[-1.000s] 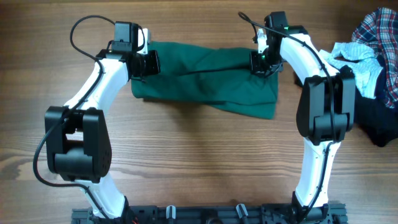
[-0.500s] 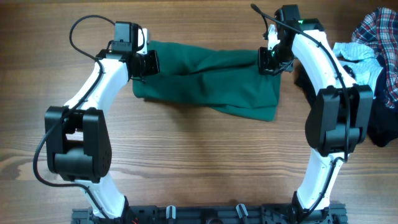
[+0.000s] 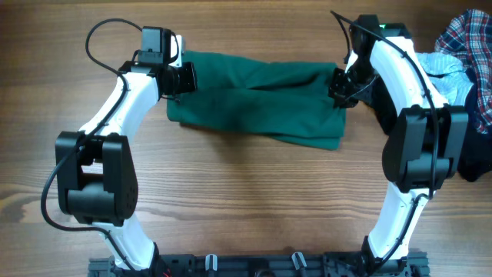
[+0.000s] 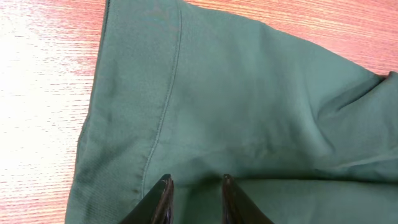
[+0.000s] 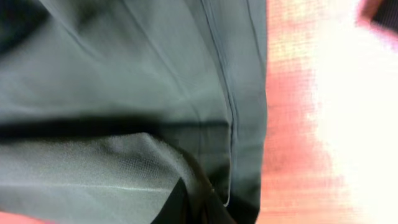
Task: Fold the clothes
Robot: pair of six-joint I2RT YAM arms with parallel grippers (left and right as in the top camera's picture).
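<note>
Left gripper (image 3: 183, 77) hovers over green garment (image 3: 257, 96) at its 9 o'clock edge, jaws slightly apart and empty. Garment lies at table (image 3: 246, 192) 12 o'clock, bare wood toward 6. Right gripper (image 3: 344, 83) jaws together on its 3 o'clock edge; plaid shirt (image 3: 470, 31) pile crowds 2 o'clock.

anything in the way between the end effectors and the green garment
Nothing visible: the left end effector is empty above the green garment and the right end effector grips an end of it.
</note>
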